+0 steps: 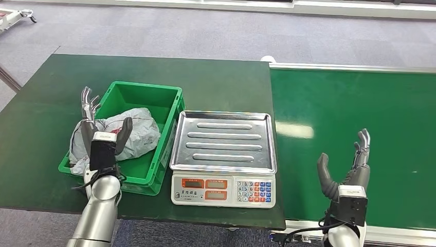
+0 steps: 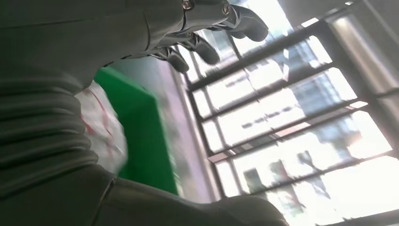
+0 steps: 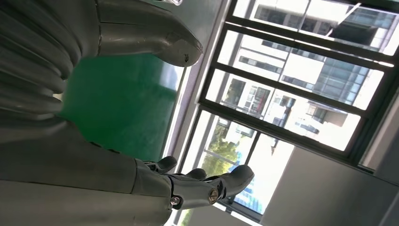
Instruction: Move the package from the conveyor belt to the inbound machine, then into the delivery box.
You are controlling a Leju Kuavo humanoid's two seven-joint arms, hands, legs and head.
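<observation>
A crumpled grey plastic package (image 1: 134, 133) with red print lies inside the green delivery box (image 1: 169, 101) on the dark green table. My left hand (image 1: 98, 135) hovers over the box's near left corner, fingers spread, thumb above the package, holding nothing. In the left wrist view the package (image 2: 101, 125) and the green box (image 2: 143, 136) show past the open fingers (image 2: 207, 47). The weighing scale (image 1: 224, 154) with a bare steel tray stands right of the box. My right hand (image 1: 349, 172) is open above the green conveyor belt (image 1: 355, 128), fingers (image 3: 207, 186) apart.
The scale's keypad and displays (image 1: 223, 189) face the table's near edge. A pale glare patch (image 1: 294, 129) lies on the belt. Grey carpet floor (image 1: 205, 31) stretches beyond the table. Large windows (image 3: 301, 94) appear in both wrist views.
</observation>
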